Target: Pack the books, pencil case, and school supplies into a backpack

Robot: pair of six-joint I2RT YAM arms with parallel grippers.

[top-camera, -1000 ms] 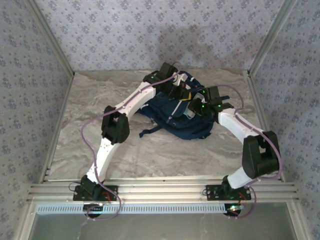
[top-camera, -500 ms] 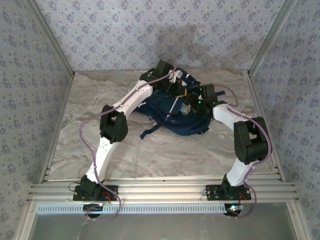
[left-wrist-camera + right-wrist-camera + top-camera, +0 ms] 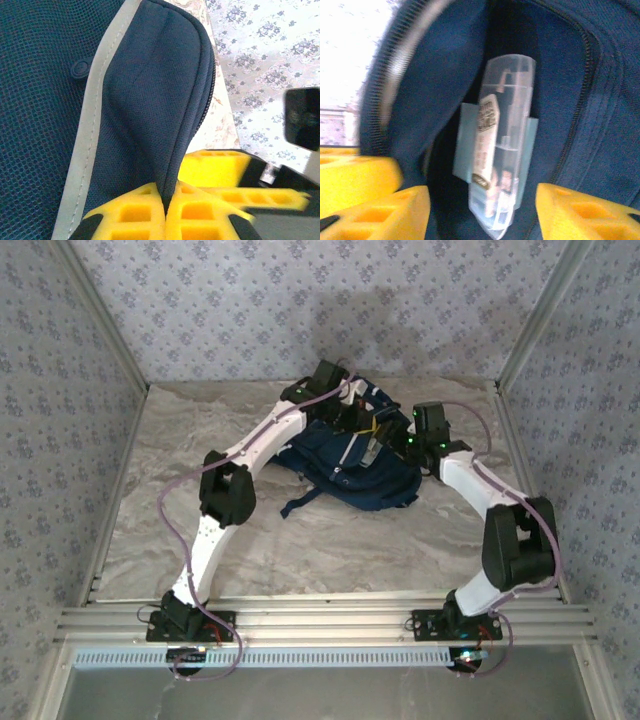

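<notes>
The navy backpack (image 3: pixel 345 478) lies at the back middle of the table. My left gripper (image 3: pixel 166 194) is shut on a fold of its navy flap (image 3: pixel 155 100) and holds the flap up. My right gripper (image 3: pixel 482 202) hangs open over the backpack's mouth, its yellow fingers (image 3: pixel 572 212) apart on either side. Inside the opening the translucent pencil case (image 3: pixel 504 145) stands on end, touching neither finger. The light-blue pad of school supplies (image 3: pixel 464 142) stands upright behind it. The books are hidden.
Dark straps (image 3: pixel 300 502) trail from the backpack toward the near left. Patterned walls with metal posts (image 3: pixel 525 330) enclose the marble table (image 3: pixel 330 550). A yellow finger of my right gripper (image 3: pixel 220 167) sits close beside my left fingers.
My right wrist has drawn back toward the rear right, away from the middle of the backpack, and its elbow has shifted. The left arm has kept its hold on the flap.
</notes>
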